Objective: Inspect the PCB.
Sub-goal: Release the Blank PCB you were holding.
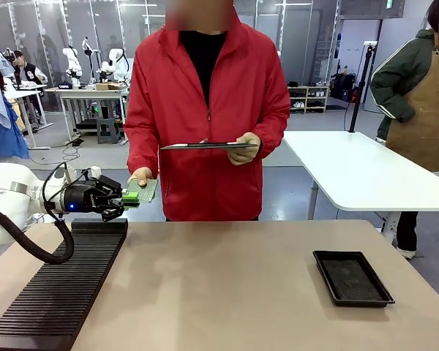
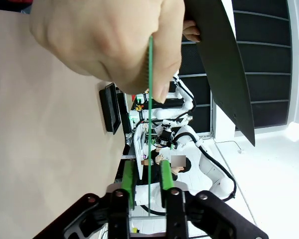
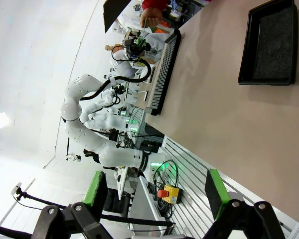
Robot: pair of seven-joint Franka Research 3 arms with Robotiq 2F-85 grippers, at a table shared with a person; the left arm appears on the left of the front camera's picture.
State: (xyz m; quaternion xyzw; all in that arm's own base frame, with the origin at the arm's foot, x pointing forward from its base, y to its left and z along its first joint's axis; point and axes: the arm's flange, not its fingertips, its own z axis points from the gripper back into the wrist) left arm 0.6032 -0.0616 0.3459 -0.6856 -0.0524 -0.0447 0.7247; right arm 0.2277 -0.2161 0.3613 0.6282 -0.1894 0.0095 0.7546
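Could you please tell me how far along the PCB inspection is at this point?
Done: the thin green rectangular circuit board is off the table, pinched in the person's hand. In hand: the left gripper straddles its edge, pads clear on both sides, so a handover seems under way; which direction I cannot tell. Left: the inspection itself. The right gripper hangs open, empty.

The white left robot arm (image 1: 14,197) reaches in level near the far left corner of the table (image 1: 227,278), its black left gripper (image 1: 126,197) pointing sideways toward the person, with the green pads (image 2: 128,181) standing apart on either side of the thin green PCB (image 2: 150,124) without pressing it. The person's lower hand (image 1: 140,176) pinches that board's other end, and the raised hand (image 1: 245,146) is held higher in front of the torso. The right gripper (image 3: 154,191) has its jaws spread wide.
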